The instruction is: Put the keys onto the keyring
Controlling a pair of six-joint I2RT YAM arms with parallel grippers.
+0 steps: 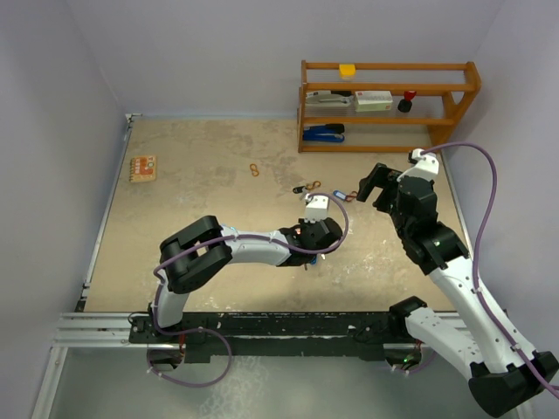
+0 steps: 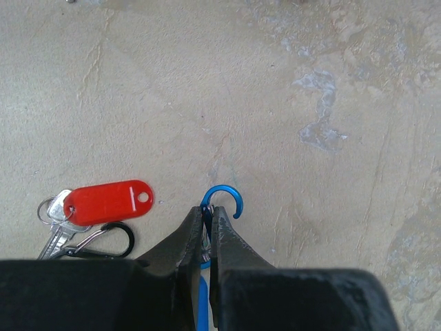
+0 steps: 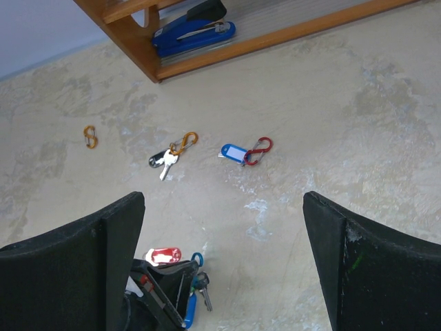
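Left gripper [image 2: 208, 218], jaws pressed together on a blue clip [image 2: 226, 188], sits near the middle of the table [image 2: 310, 83]. Just left of it in the wrist view lies the red-tagged key [image 2: 105, 202], long axis crosswise to the jaws, beside a black clip [image 2: 114, 238]. Right gripper [image 3: 222, 207], spread wide and empty, hovers further off toward the far right corner.

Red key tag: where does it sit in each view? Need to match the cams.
Top external: can't make it out; too small beside the left gripper.
Left wrist: red key tag lies at lower left on the table, left of the shut fingertips.
Right wrist: red key tag sits near the bottom edge, left of centre, just above the left gripper.
Shared landmark: the left gripper, shut on a blue clip.
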